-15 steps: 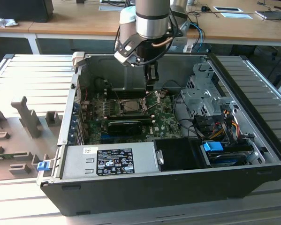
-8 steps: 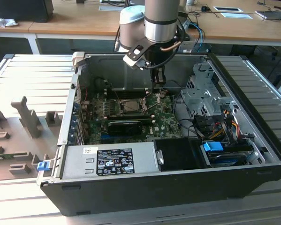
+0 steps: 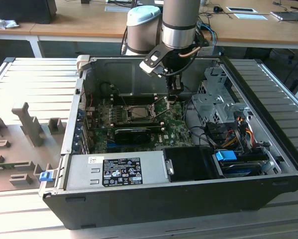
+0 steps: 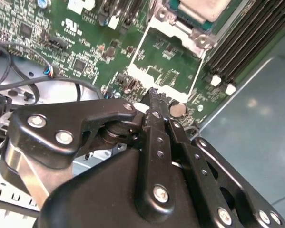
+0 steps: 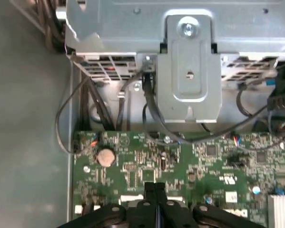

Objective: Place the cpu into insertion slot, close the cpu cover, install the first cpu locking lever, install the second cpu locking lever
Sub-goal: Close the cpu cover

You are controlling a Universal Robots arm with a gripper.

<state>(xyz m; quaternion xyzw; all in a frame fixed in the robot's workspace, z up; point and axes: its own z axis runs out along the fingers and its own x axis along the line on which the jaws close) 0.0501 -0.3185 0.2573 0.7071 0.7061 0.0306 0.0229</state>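
Inside the open computer case lies the green motherboard (image 3: 101, 141) with the insertion slot (image 3: 139, 112) in its middle. In the second wrist view the cpu (image 4: 199, 6) shows its pale silver face, lying in the slot with the silvery cpu cover (image 4: 180, 27) swung open. The open cover stands beside the slot on the exterior view's right. My gripper (image 3: 174, 95) hangs just to the exterior view's right of the slot, low over the board. Its fingers (image 4: 153, 97) are shut together with nothing between them, as the first wrist view also shows at the gripper (image 5: 154, 186).
A grey power supply (image 3: 114, 172) fills the case's near side. A metal drive cage (image 3: 216, 104) and coloured cables (image 3: 238, 130) lie on the exterior view's right. Black memory slots (image 4: 247, 42) flank the socket. A coin battery (image 5: 105, 156) sits near the board's edge. Grey fixtures (image 3: 27, 124) stand outside the case.
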